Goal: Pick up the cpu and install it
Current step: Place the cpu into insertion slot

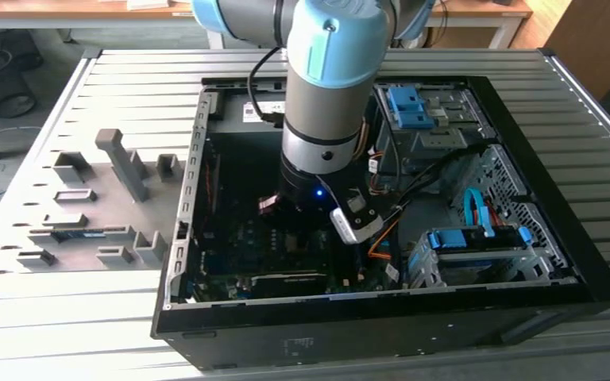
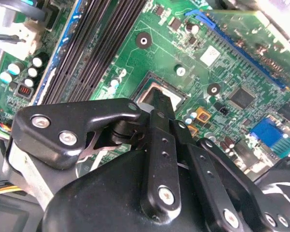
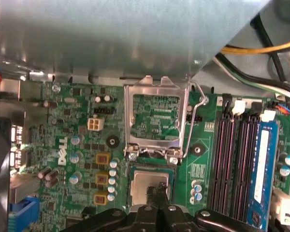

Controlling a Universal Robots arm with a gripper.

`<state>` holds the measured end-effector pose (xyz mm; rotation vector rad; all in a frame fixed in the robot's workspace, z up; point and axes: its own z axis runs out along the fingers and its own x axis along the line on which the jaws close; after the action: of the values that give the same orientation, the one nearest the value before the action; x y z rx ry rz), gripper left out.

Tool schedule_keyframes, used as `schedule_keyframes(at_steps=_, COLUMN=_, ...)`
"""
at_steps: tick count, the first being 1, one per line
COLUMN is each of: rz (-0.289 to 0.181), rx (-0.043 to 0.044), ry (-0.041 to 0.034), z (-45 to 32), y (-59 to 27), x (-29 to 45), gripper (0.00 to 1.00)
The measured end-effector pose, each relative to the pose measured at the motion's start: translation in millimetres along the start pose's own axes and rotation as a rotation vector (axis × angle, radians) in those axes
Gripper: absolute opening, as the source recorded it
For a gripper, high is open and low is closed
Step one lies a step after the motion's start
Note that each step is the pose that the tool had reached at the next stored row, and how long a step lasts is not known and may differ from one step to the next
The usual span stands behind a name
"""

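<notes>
Ribbed grey metal slats form the surface [image 1: 72, 333], with wooden desks [image 1: 125, 9] behind it. On it lies an open black computer case [image 1: 591, 278] into which the arm [image 1: 332, 79] reaches. Deep inside that case the cpu [image 3: 140, 186] sits in its socket on the green motherboard [image 3: 63, 125], silver top showing. The pincer [image 3: 157, 191] is right above the cpu with its fingers drawn together, narrower than the chip and gripping nothing (whether the tips press on the metal I cannot tell). Just beside the cpu the hinged socket frame [image 3: 157, 84] stands flipped up with its wire lever [image 3: 198, 116]; near the cpu on another side run the long memory slots [image 3: 232, 164]. A yellow cable [image 3: 261, 49] and blue drive caddies [image 1: 475, 242] lie farther from the cpu, and a grey fixture tray [image 1: 93, 214] rests well apart from it, outside the case.
</notes>
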<state>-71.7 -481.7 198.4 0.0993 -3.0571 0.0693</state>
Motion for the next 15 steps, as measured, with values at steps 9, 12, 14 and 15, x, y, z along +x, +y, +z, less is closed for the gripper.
schedule_keyframes(at_steps=9, rz=-0.002, rx=-0.0214, ry=0.0038, z=5.1, y=-1.0, x=-0.5, gripper=0.10)
schedule_keyframes(at_steps=12, rz=-0.002, rx=-0.0246, ry=0.0060, z=7.1, y=-1.7, x=-0.7, gripper=0.10)
schedule_keyframes(at_steps=14, rz=-0.002, rx=-0.0274, ry=0.0061, z=8.0, y=-2.1, x=-0.8, gripper=0.10)
schedule_keyframes(at_steps=15, rz=-0.002, rx=-0.0286, ry=0.0058, z=8.1, y=-2.0, x=-0.9, gripper=0.10)
